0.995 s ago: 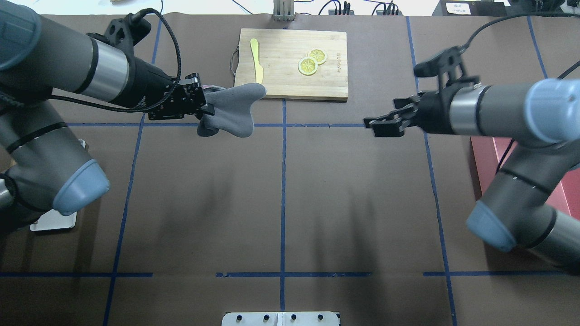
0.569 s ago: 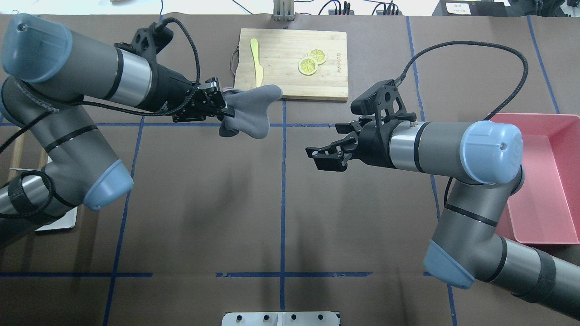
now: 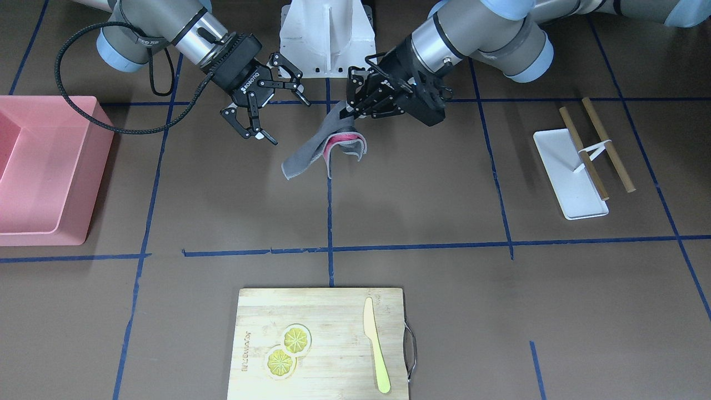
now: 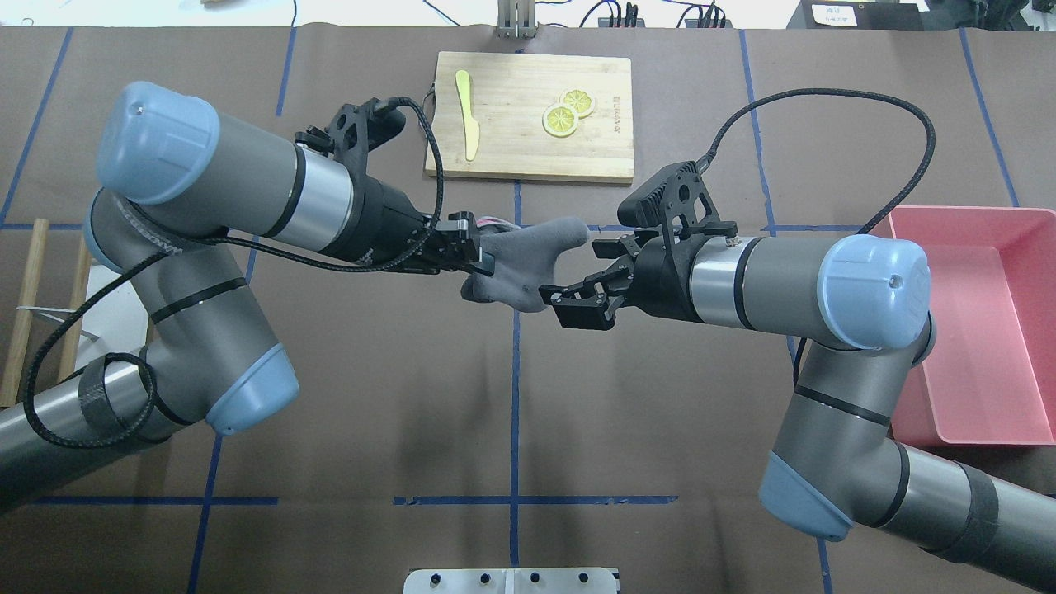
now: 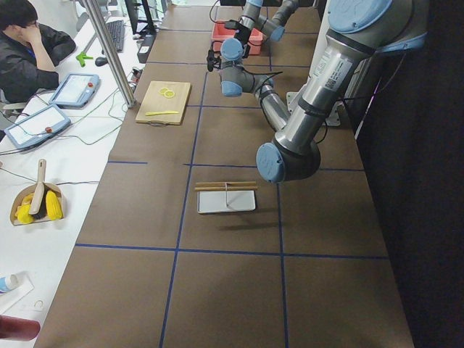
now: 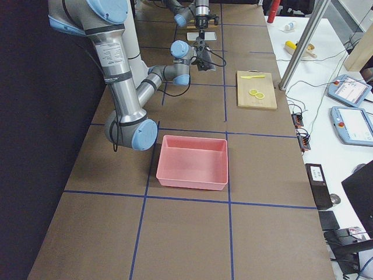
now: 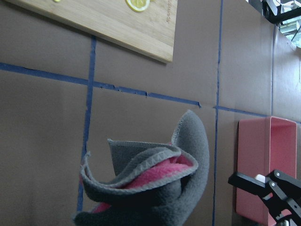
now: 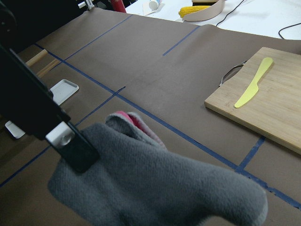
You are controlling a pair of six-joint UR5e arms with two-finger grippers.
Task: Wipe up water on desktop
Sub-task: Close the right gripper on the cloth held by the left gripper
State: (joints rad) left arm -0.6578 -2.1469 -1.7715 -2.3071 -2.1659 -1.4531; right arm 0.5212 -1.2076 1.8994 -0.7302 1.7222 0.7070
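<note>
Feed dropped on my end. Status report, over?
Left gripper shut on grey cloth, held above desktop. Right gripper open, close beside cloth. Cutting board beyond, apart from both.

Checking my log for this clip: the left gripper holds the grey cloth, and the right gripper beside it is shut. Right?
Not quite. The left gripper does hold the cloth, but the right gripper is open, its fingers spread wide, as the front-facing view shows.
</note>
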